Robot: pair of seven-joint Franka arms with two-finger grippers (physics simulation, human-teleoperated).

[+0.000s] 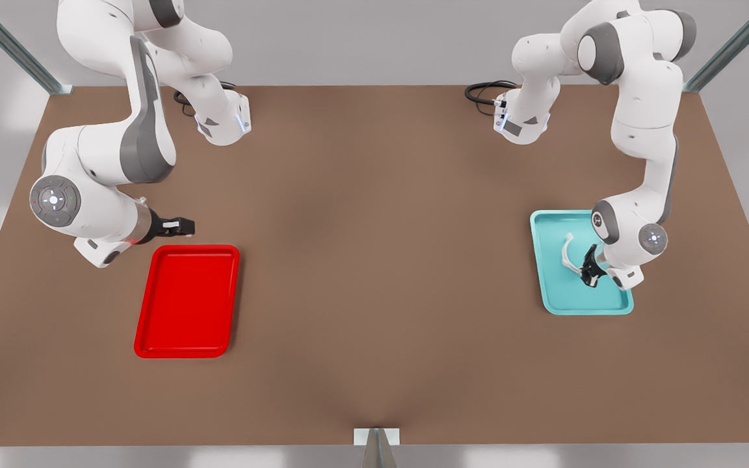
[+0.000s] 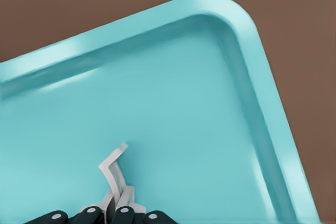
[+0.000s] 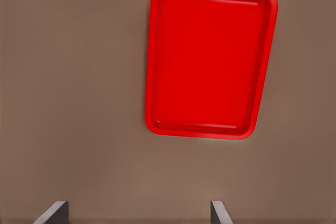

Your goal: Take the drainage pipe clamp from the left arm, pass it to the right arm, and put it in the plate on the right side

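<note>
The white drainage pipe clamp (image 1: 567, 251) sits over the teal tray (image 1: 573, 296) on the front view's right. My left gripper (image 1: 590, 268) is shut on its lower end. In the left wrist view the clamp (image 2: 112, 173) rises from between the black fingertips (image 2: 124, 215), just above the teal tray floor (image 2: 184, 103). My right gripper (image 1: 183, 226) hangs open at the front view's left, just beyond the far edge of the red plate (image 1: 186, 305). The right wrist view looks down on the red plate (image 3: 210, 61), with nothing between the spread fingers (image 3: 53, 213).
Brown tabletop (image 1: 374, 260) stretches between the two trays. Black cables (image 1: 482, 93) lie near the arm bases at the back. A small bracket (image 1: 376, 437) sits at the table's front edge.
</note>
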